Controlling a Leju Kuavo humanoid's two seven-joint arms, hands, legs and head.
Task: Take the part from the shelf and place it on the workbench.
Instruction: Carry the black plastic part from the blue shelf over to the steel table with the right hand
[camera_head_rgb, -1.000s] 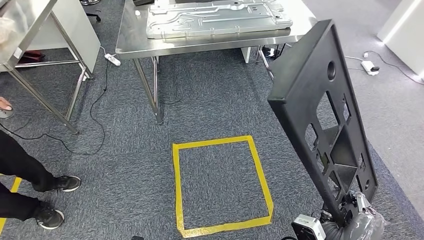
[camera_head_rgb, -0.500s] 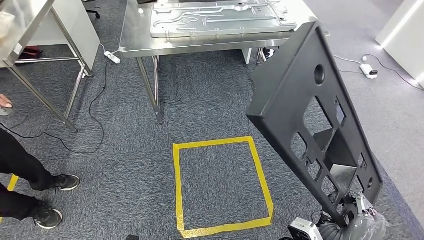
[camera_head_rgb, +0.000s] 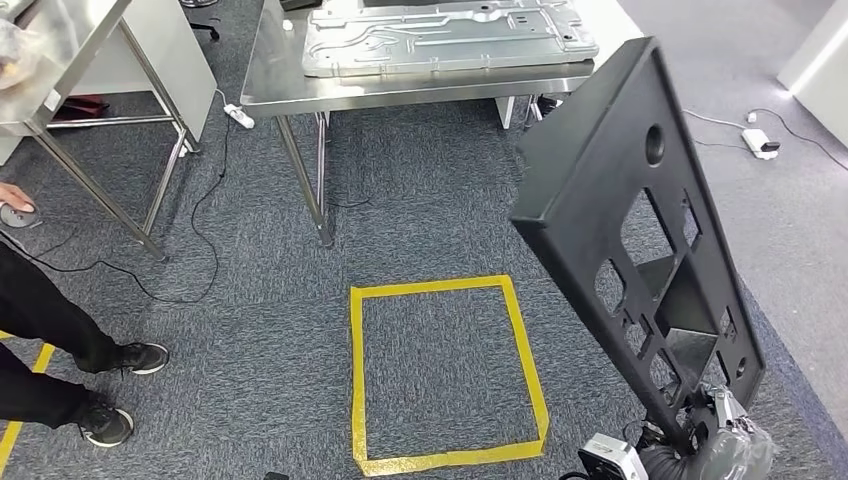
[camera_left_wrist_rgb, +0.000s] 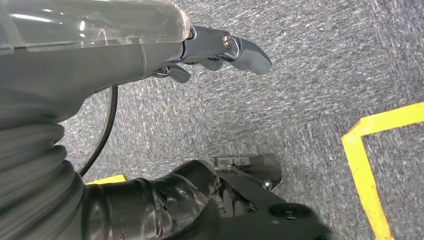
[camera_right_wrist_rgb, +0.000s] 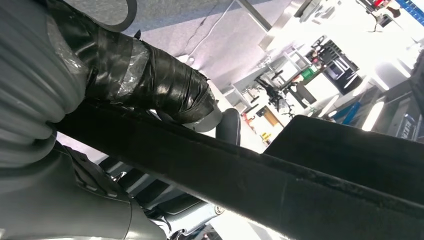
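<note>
- Head view, nearest first: the right hand (camera_head_rgb: 722, 432) grips the black part (camera_head_rgb: 640, 230) by its bottom edge, low at the robot's right side; the part stands tall and tilted, its top leaning toward the workbench (camera_head_rgb: 270, 70).
- Right wrist view shows the taped thumb (camera_right_wrist_rgb: 150, 85) pressed over the part's edge, so the hold looks firm.
- Left hand (camera_left_wrist_rgb: 220, 47) hangs over the carpet with nothing in it, fingers loosely curled and apart.
- To my eye the step in hand is the carry to the bench. With such a long part held at one end, it should stay steady and walk slowly, so the top doesn't swing.
- Yellow tape square (camera_head_rgb: 445, 370) lies on the floor just ahead, likely the spot to stand at.
- A person's legs and shoes (camera_head_rgb: 105, 420) are at the left, well apart from the part.
- Cables (camera_head_rgb: 200, 220) trail on the carpet near the bench legs (camera_head_rgb: 310, 180); feet should keep away from them.
- Farthest, a metal panel (camera_head_rgb: 440, 35) already lies on the bench, so the part's top edge must clear the bench rim and that panel when it is set down.
</note>
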